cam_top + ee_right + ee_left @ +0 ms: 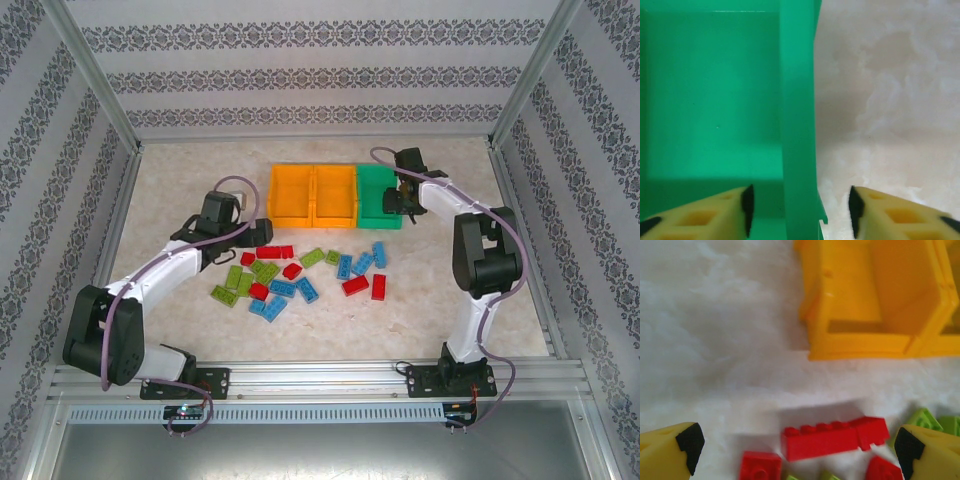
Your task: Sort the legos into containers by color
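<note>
**Right pincer** (800,210): released. The two yellow fingers stand apart and straddle the right-hand wall of the green bin (797,125) without touching it. One finger (735,205) hangs inside the bin; the other is outside, above the pale tabletop (890,100). Nothing is held. From the top camera, this pincer (400,204) sits at the near right corner of the green bin (372,182), with the arm reaching in from the right.

**Left pincer** (799,452): released and spread wide, nothing held. Its black-padded fingertips (690,442) sit at the lower corners of the wrist view. Between and just beyond them a long red brick (825,440) lies flat on the tabletop. A small red brick (760,467) is nearer the camera and light green bricks (925,420) are at the right tip. Further out stands an orange bin (865,345), its open front toward the camera.

**Top view**
- The left pincer (257,227) hovers at the far left edge of the brick scatter, near the front of the left orange bin (292,218).
- The three bins stand touching in a row, from left to right orange, orange (335,218), green.
- The legos (355,285), red, blue and light green, lie loose on the tabletop in a band in front of the bins, between the two arms. No brick is in a bin.
</note>
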